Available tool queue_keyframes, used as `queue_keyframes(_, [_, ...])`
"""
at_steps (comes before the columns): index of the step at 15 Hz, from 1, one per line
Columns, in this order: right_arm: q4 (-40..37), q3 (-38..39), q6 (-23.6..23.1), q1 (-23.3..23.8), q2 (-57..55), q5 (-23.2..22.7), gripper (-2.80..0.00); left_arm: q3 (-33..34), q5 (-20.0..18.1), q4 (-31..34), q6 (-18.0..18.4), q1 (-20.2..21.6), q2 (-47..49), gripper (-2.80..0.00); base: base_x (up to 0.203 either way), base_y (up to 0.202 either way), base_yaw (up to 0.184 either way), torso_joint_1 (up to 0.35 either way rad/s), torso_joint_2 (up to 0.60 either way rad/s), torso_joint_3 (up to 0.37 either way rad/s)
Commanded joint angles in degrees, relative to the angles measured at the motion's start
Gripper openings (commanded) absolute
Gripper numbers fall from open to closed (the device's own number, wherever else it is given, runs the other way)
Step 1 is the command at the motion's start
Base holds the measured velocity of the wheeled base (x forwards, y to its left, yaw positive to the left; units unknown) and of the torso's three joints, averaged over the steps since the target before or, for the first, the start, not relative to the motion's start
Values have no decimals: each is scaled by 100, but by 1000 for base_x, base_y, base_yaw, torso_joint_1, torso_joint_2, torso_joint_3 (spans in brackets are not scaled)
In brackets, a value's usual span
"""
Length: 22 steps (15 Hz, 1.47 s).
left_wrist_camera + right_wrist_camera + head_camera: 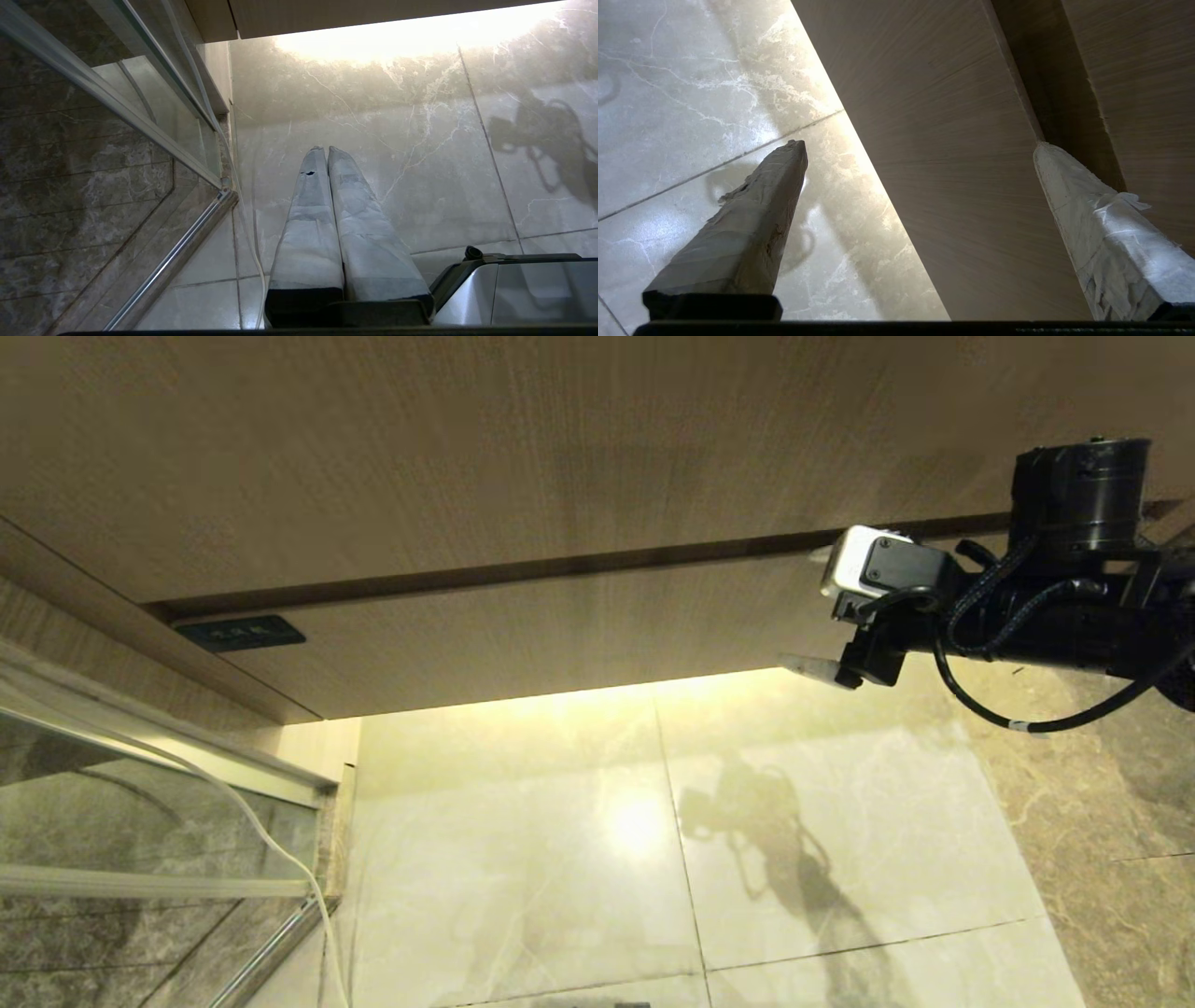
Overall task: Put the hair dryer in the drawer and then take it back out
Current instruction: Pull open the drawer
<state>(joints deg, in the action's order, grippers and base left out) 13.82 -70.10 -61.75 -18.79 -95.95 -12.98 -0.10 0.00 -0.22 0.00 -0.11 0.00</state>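
right gripper [810, 611] at 3 o'clock of head view, fingers spread wide, empty, straddling the front of the closed drawer [560, 635] | left gripper [327, 151] fingers pressed together above marble floor [420, 140] | hair dryer unseen

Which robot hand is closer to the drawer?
The right hand: its open fingers straddle the closed drawer front. The left hand hangs shut over the floor, away from it.
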Motion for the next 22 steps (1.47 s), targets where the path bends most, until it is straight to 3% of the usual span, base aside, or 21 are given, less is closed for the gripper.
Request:
queue_keyframes(1, [242, 22, -14, 6, -155, -9, 0, 1, 0, 0, 0, 2, 4, -280, 0, 0, 0, 0, 0, 0])
queue_keyframes(4, [886, 30, 119, 6, -338, -11, 0, 1, 0, -4, 0, 2, 1, -280, 0, 0, 0, 0, 0, 0])
queue_keyframes(13, [1073, -121, 148, 27, -852, 17, 0, 1, 0, -4, 0, 2, 9, -280, 0, 0, 0, 0, 0, 0])
queue_keyframes(17, [1799, -173, 359, 33, -967, 18, 0, 1, 0, 3, 0, 2, 9, -280, 0, 0, 0, 0, 0, 0])
queue_keyframes(22, [1564, 207, 445, 33, -593, 33, 0, 1, 0, -4, 0, 2, 8, -280, 0, 0, 0, 0, 0, 0])
